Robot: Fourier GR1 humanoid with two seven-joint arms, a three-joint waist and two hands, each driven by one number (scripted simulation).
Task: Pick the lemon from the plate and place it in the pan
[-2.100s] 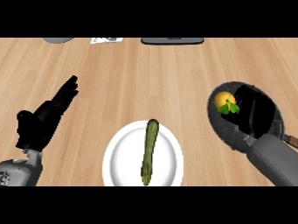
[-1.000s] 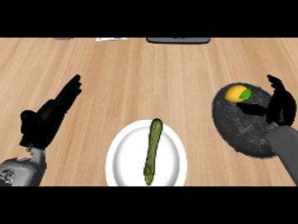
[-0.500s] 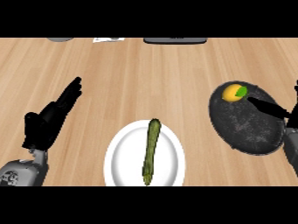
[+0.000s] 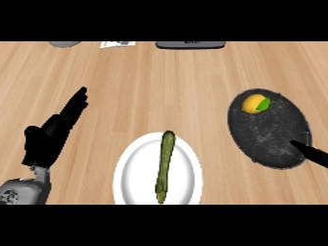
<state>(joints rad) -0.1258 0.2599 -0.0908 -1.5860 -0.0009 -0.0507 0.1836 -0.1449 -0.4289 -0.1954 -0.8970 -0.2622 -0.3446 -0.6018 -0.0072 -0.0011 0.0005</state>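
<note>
In the head view, the lemon [image 4: 254, 103] sat inside the dark pan [image 4: 273, 137], close to its far rim, on the right side of the wooden surface [image 4: 159, 81]; the white plate [image 4: 129, 175] near the front held a long green vegetable [image 4: 165, 166]; the left hand [image 4: 51, 134] rested open at the left, fingers straight; the right hand [image 4: 315, 155] showed at the right edge, a straight finger over the pan's near rim, open and holding nothing.

The yellow lemon [image 4: 255, 104], green at one end, lies inside the dark round pan [image 4: 273, 137], near its far rim. The white plate [image 4: 134, 174] sits left of the pan.
</note>
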